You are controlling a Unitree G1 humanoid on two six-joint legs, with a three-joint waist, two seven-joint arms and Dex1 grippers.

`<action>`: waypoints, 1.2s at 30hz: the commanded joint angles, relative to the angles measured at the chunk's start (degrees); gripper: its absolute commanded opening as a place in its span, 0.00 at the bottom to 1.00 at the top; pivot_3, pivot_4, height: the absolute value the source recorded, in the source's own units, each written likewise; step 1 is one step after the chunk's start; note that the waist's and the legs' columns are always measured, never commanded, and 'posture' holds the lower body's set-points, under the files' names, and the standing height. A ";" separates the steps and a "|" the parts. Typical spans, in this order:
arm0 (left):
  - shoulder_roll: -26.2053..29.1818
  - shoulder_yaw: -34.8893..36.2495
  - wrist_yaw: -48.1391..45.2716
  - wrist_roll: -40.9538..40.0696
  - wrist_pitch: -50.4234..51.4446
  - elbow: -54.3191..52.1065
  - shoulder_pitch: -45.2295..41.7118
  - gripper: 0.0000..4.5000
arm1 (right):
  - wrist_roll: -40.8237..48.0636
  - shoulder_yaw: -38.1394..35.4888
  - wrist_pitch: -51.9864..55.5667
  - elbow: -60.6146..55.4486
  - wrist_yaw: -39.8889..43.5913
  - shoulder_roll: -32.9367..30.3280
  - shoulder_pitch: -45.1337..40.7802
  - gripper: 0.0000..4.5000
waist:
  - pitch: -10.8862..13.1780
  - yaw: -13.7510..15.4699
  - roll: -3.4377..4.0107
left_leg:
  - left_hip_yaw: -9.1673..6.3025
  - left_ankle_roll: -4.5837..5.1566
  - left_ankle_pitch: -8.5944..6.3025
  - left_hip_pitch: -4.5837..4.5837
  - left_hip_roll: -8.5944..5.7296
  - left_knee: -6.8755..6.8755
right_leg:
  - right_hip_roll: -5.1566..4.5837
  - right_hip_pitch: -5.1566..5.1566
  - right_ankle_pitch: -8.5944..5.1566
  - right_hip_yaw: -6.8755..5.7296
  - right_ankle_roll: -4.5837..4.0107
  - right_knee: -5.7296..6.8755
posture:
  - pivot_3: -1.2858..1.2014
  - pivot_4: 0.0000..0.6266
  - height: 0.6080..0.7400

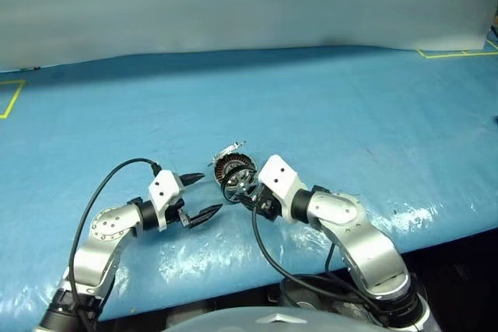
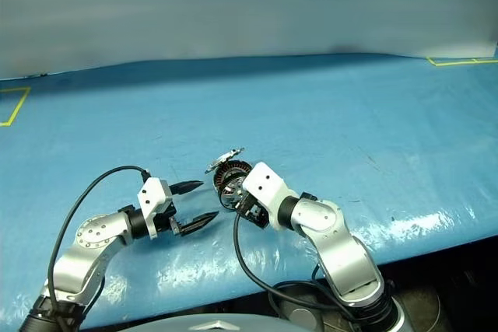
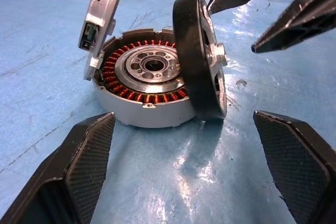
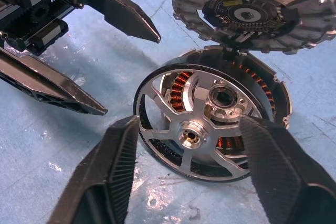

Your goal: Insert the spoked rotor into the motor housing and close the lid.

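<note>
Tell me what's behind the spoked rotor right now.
The spoked rotor stands tilted on edge against the motor housing; copper windings and the silver hub show through its spokes. The housing's near rim is covered. The lid stands open.

Work surface: broad table covered in a glossy blue plastic sheet (image 1: pixel 327 106), slightly wrinkled, with fine scuffs and scratches ahead of the fingers. Bright glare patches sit on the sheet along its near edge, beneath and behind the fingers on both sides, so the light comes from overhead. Thin yellow tape lines (image 1: pixel 12 99) mark corners far out to either side, well apart from the fingers. Beyond the fingers, at the far edge, a plain pale grey-blue wall (image 1: pixel 233 5) rises. Below the near edge, dark floor (image 1: pixel 467 270).
</note>
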 commanded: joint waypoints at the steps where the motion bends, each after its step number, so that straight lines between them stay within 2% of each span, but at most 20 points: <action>1: -0.42 -1.16 0.11 0.04 0.15 -3.53 -0.26 1.00 | 3.44 0.30 2.15 -2.38 -0.04 -0.50 -0.75 0.96 | 0.00 0.00 0.00 | 0.00 0.00 0.00 0.00 0.00 0.00 | 0.00 0.00 0.00 0.00 0.00 0.00 | 0.52 0.24 1.00; 2: -0.64 -1.37 0.36 -0.05 0.41 -3.87 -0.23 1.00 | 4.44 0.19 3.01 -2.36 -0.04 -0.53 -0.99 0.99 | 0.00 -0.02 0.00 | 0.00 0.01 -0.01 -0.01 0.00 0.00 | 0.00 -0.01 0.00 0.00 0.00 -0.01 | 0.52 0.24 1.00; 10: -1.55 -2.96 1.72 1.17 0.63 -4.22 -0.15 1.00 | 7.35 -2.16 2.16 -1.05 -4.18 -0.47 -2.72 0.99 | 0.00 -0.08 0.01 | -0.02 0.18 -0.11 -0.01 -0.02 0.00 | 0.05 -0.02 -0.01 -0.02 -0.02 0.01 | 0.52 0.24 1.00; 15: -1.77 -3.04 2.01 1.57 0.54 -3.77 -0.58 1.00 | 2.87 3.29 -3.62 1.62 -6.27 -7.03 -5.01 0.99 | 0.00 -0.07 0.01 | 0.00 0.18 -0.10 -0.01 -0.04 0.00 | 0.03 -0.01 -0.01 -0.01 -0.01 -0.02 | 0.52 0.24 1.00; 18: -2.15 -3.61 2.03 2.30 0.37 -3.39 -1.05 1.00 | -1.62 8.93 -9.11 3.72 -6.31 -11.13 -6.97 0.99 | 0.01 -0.09 0.01 | 0.01 0.08 -0.05 -0.01 -0.09 -0.01 | 0.05 -0.03 -0.01 -0.02 -0.02 -0.01 | 0.52 0.24 1.00; 21: -2.51 -3.52 2.32 2.44 0.39 -3.47 -1.27 1.00 | 1.77 7.71 -11.18 0.65 -2.84 -12.48 -6.60 0.99 | 0.01 -0.06 0.01 | 0.01 0.08 -0.05 -0.02 -0.08 -0.02 | 0.05 -0.03 -0.02 -0.02 -0.03 -0.01 | 0.52 0.24 1.00; 25: -2.53 -3.50 2.32 2.63 0.33 -3.52 -1.24 1.00 | 2.35 6.92 -14.99 -0.93 1.13 -17.47 -6.22 0.99 | 0.01 -0.03 -0.01 | -0.01 0.22 -0.13 -0.03 -0.03 -0.02 | 0.03 0.00 0.03 -0.02 0.06 -0.06 | 0.52 0.24 1.00; 28: -2.54 -3.45 2.38 2.68 0.17 -3.52 -1.05 1.00 | 1.70 6.21 -16.90 0.07 -0.19 -17.26 -6.54 0.99 | 0.01 -0.04 -0.02 | 0.00 0.25 -0.14 -0.03 -0.03 -0.02 | 0.01 0.00 0.01 -0.01 0.04 -0.06 | 0.52 0.24 1.00; 36: -2.85 -3.71 2.31 2.90 -0.09 -3.12 -1.23 1.00 | 6.14 5.03 -11.97 1.54 -0.77 -11.62 -6.19 0.99 | 0.01 -0.03 -0.02 | -0.01 0.23 -0.13 -0.03 -0.02 -0.03 | 0.06 -0.01 0.04 -0.03 0.06 -0.04 | 0.52 0.24 1.00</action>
